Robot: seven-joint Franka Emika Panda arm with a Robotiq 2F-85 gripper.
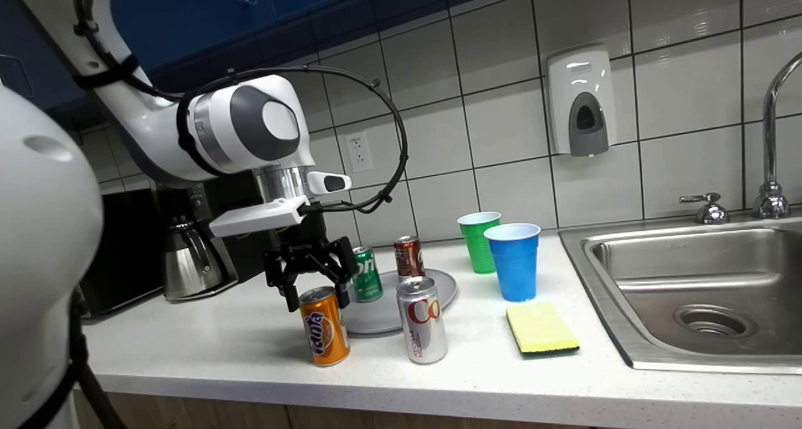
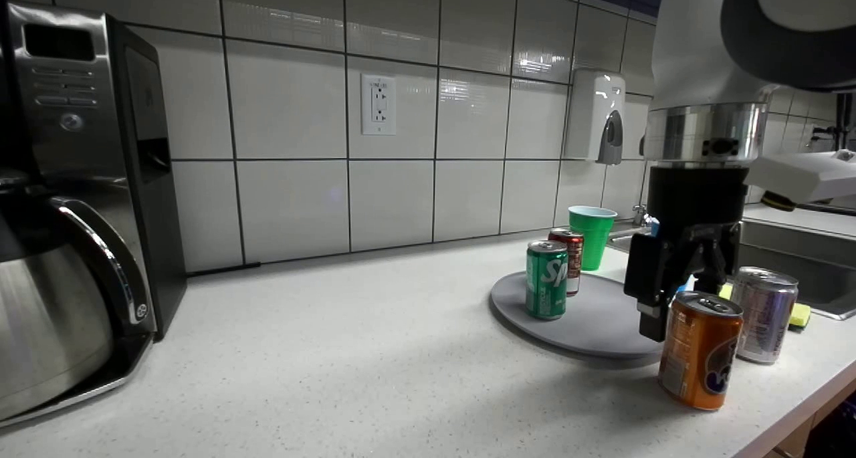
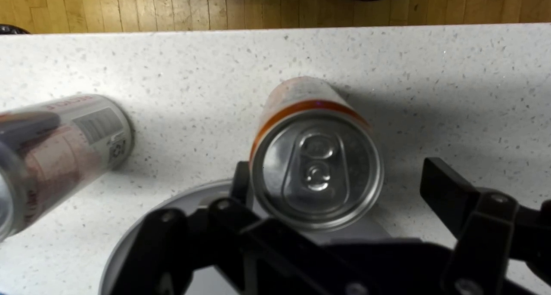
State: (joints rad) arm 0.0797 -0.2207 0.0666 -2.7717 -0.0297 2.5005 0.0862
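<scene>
An orange Fanta can (image 1: 324,338) stands upright near the counter's front edge. My gripper (image 1: 317,299) points down over it with the jaws wide apart on either side of its top. From the wrist view, the can's lid (image 3: 317,170) lies between the fingers, nearer the left one; whether that finger touches it I cannot tell. A visible gap separates the right finger (image 3: 445,191) from the can. Beside it stands a silver Coke can (image 1: 421,322), upright. A green Sprite can (image 2: 546,281) and a dark red can (image 1: 408,258) are on the grey plate (image 2: 608,331) behind.
Green (image 1: 479,247) and blue (image 1: 515,266) cups stand toward the wall, with a yellow sponge (image 1: 542,329) in front. A steel sink (image 1: 601,310) lies beyond them. On the opposite side is a coffee maker with a metal carafe (image 2: 53,324). The counter's front edge (image 3: 172,33) runs close to the Fanta can.
</scene>
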